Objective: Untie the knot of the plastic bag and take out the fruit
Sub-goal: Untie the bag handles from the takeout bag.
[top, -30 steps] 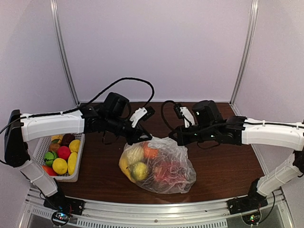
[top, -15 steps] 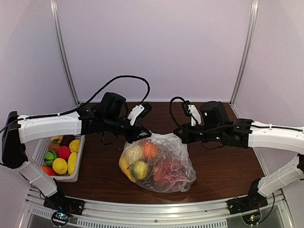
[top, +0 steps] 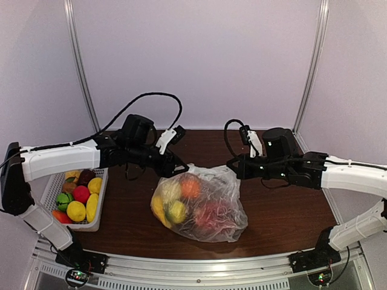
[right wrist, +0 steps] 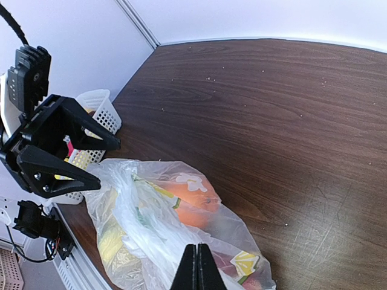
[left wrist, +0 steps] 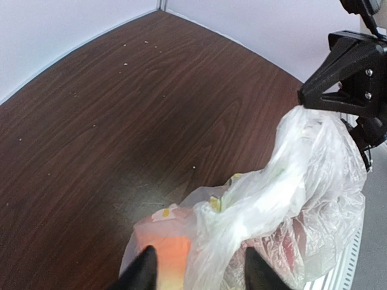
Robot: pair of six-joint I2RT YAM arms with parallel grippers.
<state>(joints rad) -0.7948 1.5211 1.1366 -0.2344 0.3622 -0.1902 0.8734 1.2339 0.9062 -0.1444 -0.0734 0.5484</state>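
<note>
The plastic bag (top: 199, 205) lies mid-table, holding fruit: an orange (top: 190, 186), a yellow piece (top: 175, 211) and red fruit (top: 211, 217). My right gripper (top: 231, 166) is shut on the bag's upper right edge; in its wrist view the closed jaws (right wrist: 196, 266) pinch thin plastic over the orange (right wrist: 193, 202). My left gripper (top: 177, 168) is at the bag's upper left corner, open. A loose band of plastic (left wrist: 242, 211) runs up between its spread fingers to the right gripper (left wrist: 300, 99). No distinct knot can be made out in that band.
A white slotted basket (top: 85, 226) with several pieces of fruit stands at the table's left edge, under the left arm; its corner (right wrist: 100, 106) shows behind the left gripper (right wrist: 109, 162). Bare brown tabletop (top: 284, 205) lies right of and behind the bag.
My left gripper has opened and let go of the bag's plastic. The two grippers have drawn apart, the right one moving right with its hold, and the bag's top has spread wider.
</note>
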